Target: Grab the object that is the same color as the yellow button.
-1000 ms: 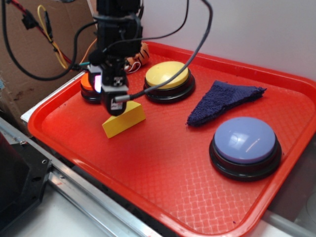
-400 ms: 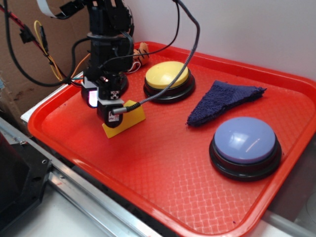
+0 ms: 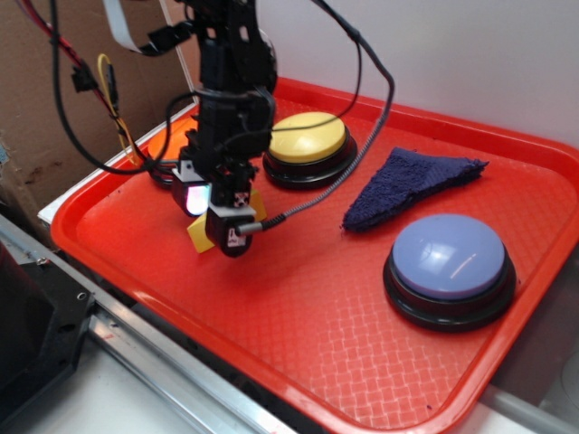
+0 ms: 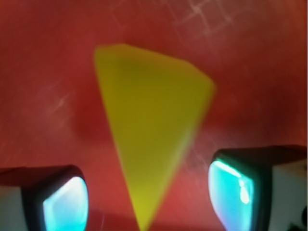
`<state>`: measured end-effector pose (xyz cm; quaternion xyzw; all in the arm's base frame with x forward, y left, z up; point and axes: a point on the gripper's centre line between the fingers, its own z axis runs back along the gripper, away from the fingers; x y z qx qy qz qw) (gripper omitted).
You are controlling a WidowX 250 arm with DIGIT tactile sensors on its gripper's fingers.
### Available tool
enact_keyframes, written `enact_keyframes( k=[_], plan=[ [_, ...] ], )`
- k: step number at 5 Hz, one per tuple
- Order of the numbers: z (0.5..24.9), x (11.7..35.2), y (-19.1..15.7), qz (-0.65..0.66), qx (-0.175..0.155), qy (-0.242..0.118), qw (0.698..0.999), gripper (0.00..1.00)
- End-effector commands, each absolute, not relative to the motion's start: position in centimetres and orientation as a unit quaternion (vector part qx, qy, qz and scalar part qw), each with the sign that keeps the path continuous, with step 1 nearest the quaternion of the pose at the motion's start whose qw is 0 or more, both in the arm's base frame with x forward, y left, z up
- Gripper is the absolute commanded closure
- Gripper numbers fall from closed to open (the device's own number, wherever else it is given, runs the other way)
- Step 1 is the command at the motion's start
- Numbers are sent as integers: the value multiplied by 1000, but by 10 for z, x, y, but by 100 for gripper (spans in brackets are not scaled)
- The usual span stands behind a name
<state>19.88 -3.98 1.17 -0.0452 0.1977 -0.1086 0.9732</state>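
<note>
Exterior and wrist views of a grasp approach on a red tray (image 3: 109, 249). The claw (image 3: 215, 212) is lowered over the yellow wedge (image 3: 195, 232), the object matching the yellow button (image 3: 308, 138) in colour. In the exterior view the wedge lies on the tray floor, in front and to the left of the yellow button, and is partly hidden behind the claw; yellow parts show on both sides of the nearer finger.

The wrist view explains the posture. The wedge (image 4: 149, 139) fills the centre, its narrow tip pointing down between the two fingers (image 4: 65, 202), which stand wide apart, one on each side, neither touching it. The claw is therefore spread and empty, and it appears aligned so that closing would bring the pads onto the wedge's flat faces, the surfaces least likely to slip.

The grasp is judged about to begin but not yet made. Whether the fingers already reach the tray floor cannot be told from either view.

Other items stay apart from the work: the orange button (image 3: 163, 149) behind the arm, a dark blue cloth (image 3: 407, 185), and a lavender button (image 3: 450, 258) at the right.
</note>
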Motion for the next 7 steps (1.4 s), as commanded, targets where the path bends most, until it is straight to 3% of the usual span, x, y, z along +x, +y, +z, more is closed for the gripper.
enact_keyframes(
  k=[1,3,5,6,7],
  plan=[
    [12,200,-46,-84,-9,192,978,100],
    [31,203,-46,-91,-42,144,985,100],
    [125,209,-40,-126,-55,68,988,100],
    [176,200,-43,-145,-35,32,988,100],
    [225,175,-44,-96,-10,8,995,100]
  ],
)
